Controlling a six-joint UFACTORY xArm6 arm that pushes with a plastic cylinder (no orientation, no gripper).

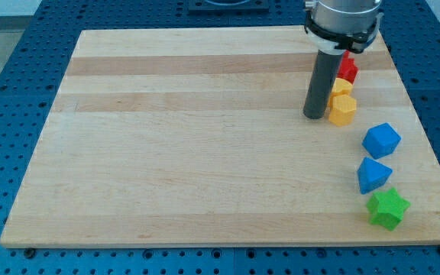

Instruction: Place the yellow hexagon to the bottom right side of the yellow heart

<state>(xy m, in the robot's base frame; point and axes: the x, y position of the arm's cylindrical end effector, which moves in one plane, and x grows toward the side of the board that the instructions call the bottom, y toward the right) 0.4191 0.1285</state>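
Observation:
The yellow hexagon [343, 110] lies near the board's right side, toward the view's top. The yellow heart [340, 86] sits just above it, touching it and partly hidden by the rod. My tip [314, 115] rests on the board right next to the hexagon's left side, close enough to touch it. A red block [347, 69] sits above the heart; its shape is partly hidden behind the rod.
A blue block [381, 140], a second blue block [373, 175] and a green star [388, 208] run down the board's right side below the hexagon. The wooden board [189, 145] lies on a blue perforated table.

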